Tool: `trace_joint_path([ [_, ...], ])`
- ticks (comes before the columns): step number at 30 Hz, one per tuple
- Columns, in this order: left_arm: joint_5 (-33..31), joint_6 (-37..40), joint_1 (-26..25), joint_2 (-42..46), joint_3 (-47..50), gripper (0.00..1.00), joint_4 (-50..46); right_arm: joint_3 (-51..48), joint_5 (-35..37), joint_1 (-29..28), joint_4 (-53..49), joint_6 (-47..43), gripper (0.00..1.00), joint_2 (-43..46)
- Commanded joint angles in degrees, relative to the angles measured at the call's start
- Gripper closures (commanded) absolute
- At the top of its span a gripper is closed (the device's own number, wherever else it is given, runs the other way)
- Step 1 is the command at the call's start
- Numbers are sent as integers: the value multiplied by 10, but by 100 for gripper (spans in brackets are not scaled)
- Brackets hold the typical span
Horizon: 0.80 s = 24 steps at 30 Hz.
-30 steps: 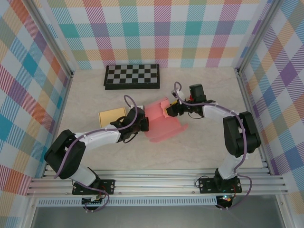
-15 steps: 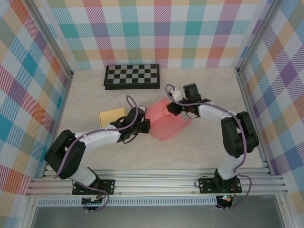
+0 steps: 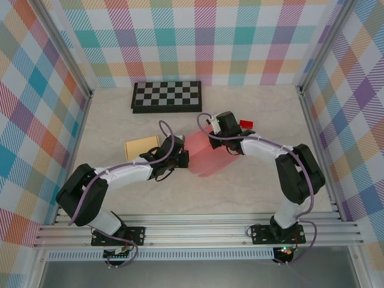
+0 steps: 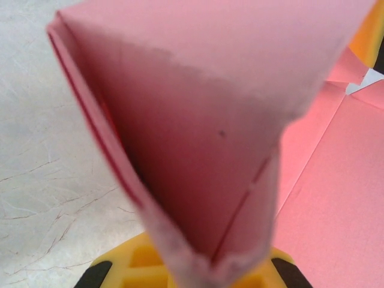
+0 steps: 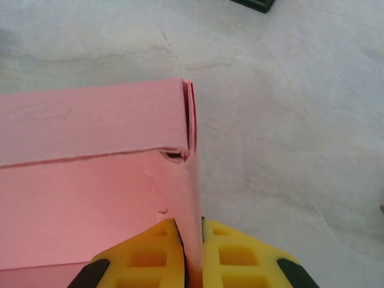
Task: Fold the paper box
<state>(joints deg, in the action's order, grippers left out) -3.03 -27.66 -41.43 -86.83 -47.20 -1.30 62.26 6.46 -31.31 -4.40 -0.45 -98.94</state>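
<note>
The pink paper box (image 3: 210, 159) sits on the pale surface (image 3: 252, 192) just nearer than the chessboard (image 3: 167, 96), off its right end, held between both arms. Since a second ago the right arm (image 3: 270, 147) has swung its wrist toward the chessboard's right end. Its jaws, then parted at the box's far edge, are now clenched on a thin upright pink wall. The right wrist view shows the yellow fingers (image 5: 159, 249) pressed against either side of that wall. The left arm (image 3: 120, 174) has not moved. Its jaws stay clenched on the box's left edge, where a folded flap rises from between the yellow fingers (image 4: 135, 264). The box, spread wide and flat before, now looks narrower and blurred from above. A tan card (image 3: 141, 148) lies nearer than the chessboard's left end, unmoved.
</note>
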Motion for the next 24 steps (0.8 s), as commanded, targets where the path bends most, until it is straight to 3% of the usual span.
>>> trace_joint_path([
  [1, 38, -3, -27, 13, -30, 100, 48, 5, 151, 0, -31, 52, 91, -20],
  [3, 34, -4, -27, 11, -34, 100, 43, 2, 147, 0, -28, 69, 88, -25],
  [7, 14, -8, -27, 5, -41, 100, 15, -18, 64, 3, 29, 90, 73, -19],
  [10, 3, -11, -27, 5, -39, 100, 8, -8, -21, 10, 34, 75, 70, -20],
  [19, 17, -9, -27, 4, -35, 100, 13, -38, -159, 47, 134, 86, 69, 6],
  [24, 22, -5, -26, 6, -32, 100, 14, -39, -183, 55, 150, 76, 59, 13],
])
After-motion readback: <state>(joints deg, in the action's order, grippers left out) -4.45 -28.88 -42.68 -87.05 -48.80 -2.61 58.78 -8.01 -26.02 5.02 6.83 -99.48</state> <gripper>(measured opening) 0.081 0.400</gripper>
